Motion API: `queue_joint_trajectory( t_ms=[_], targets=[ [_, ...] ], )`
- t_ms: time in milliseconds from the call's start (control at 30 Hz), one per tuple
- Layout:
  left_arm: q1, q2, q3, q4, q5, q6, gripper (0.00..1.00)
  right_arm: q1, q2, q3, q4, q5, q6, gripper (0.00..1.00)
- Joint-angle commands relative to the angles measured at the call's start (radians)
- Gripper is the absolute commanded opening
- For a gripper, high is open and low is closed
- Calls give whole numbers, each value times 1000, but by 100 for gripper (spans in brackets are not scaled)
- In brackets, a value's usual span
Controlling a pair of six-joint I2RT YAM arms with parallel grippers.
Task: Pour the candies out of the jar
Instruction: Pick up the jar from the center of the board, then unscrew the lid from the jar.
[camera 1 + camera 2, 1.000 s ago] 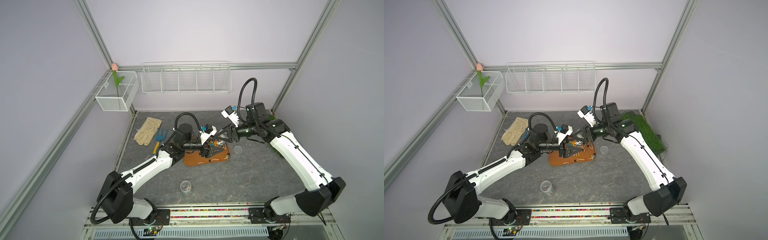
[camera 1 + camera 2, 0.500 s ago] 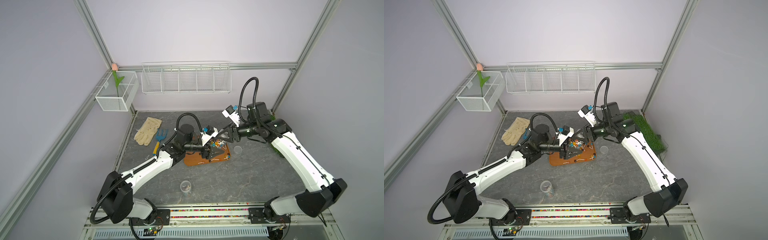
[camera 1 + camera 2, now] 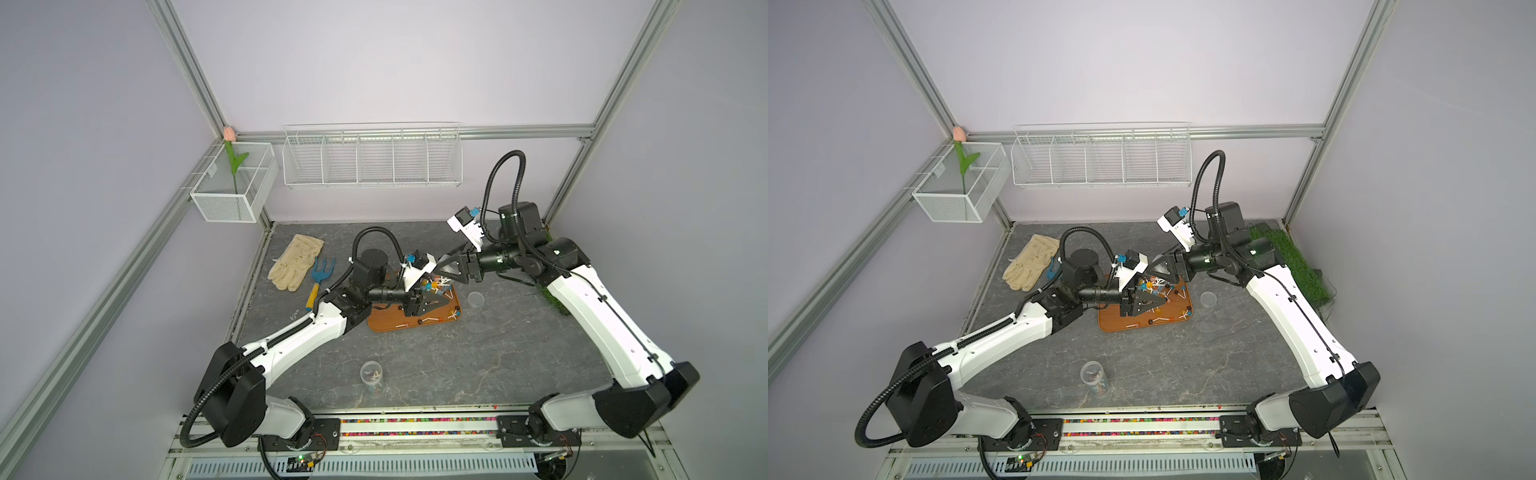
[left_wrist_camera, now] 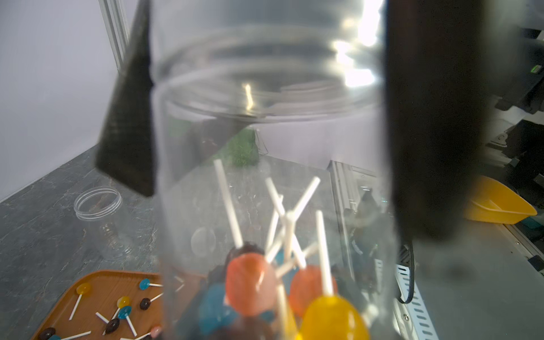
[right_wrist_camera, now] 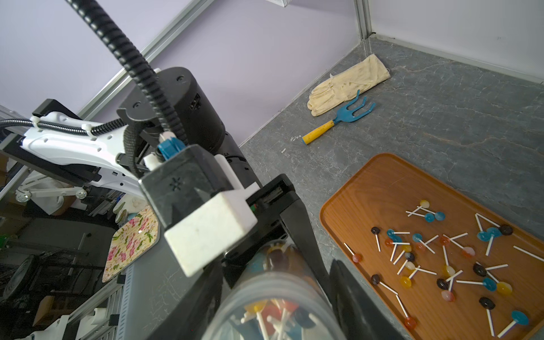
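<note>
Grey veined tabletop point(image 3: 478, 353). Clear cylindrical jar point(image 4: 265, 132) above brown wood-grain tray point(image 5: 368, 182), both left gripper point(image 3: 431, 300) and right gripper point(image 3: 441, 274) closed on its wall. Glossy round candies point(image 4: 251, 284) on white sticks: some in jar, many on tray.

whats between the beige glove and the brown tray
A blue garden fork with a yellow handle, beside the beige fabric glove, apart from the brown tray; in the right wrist view.

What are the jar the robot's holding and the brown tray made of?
The jar looks like clear glossy plastic: see-through wall, moulded threads, glints. The tray shows wood grain with a smooth sheen; real wood or printed laminate, I cannot tell.
</note>
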Motion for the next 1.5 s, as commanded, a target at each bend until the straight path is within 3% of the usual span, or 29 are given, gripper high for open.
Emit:
queue_joint_trajectory(
  t_ms=[0, 133, 267, 433, 567, 767, 1067, 1233, 1400, 1467],
  targets=[
    [-1, -39, -27, 102, -67, -36, 37, -3, -36, -30, 26, -5, 25, 56],
    [-1, -79, -68, 127, -180, -33, 37, -4, -67, -63, 73, 53, 72, 90],
    [-2, -94, -80, 119, -253, -23, 37, -4, -131, -132, 242, 88, 209, 100],
    [-4, -89, -86, 130, -318, -30, 38, 8, -183, -187, 448, 271, 405, 100],
    [-10, -80, -85, 140, -352, -29, 38, 65, -143, -144, 430, 444, 430, 99],
    [-15, -86, -89, 135, -412, -12, 39, 120, -95, -151, 496, 538, 489, 95],
    [-15, -84, -91, 125, -429, -3, 39, 149, -36, -126, 499, 552, 492, 77],
    [-14, -86, -92, 129, -439, -3, 39, 152, -25, -132, 503, 529, 491, 72],
    [-15, -85, -91, 126, -439, -3, 39, 152, -11, -127, 510, 508, 494, 72],
    [-15, -87, -90, 123, -442, -3, 39, 152, -9, -123, 508, 502, 492, 76]
  ],
)
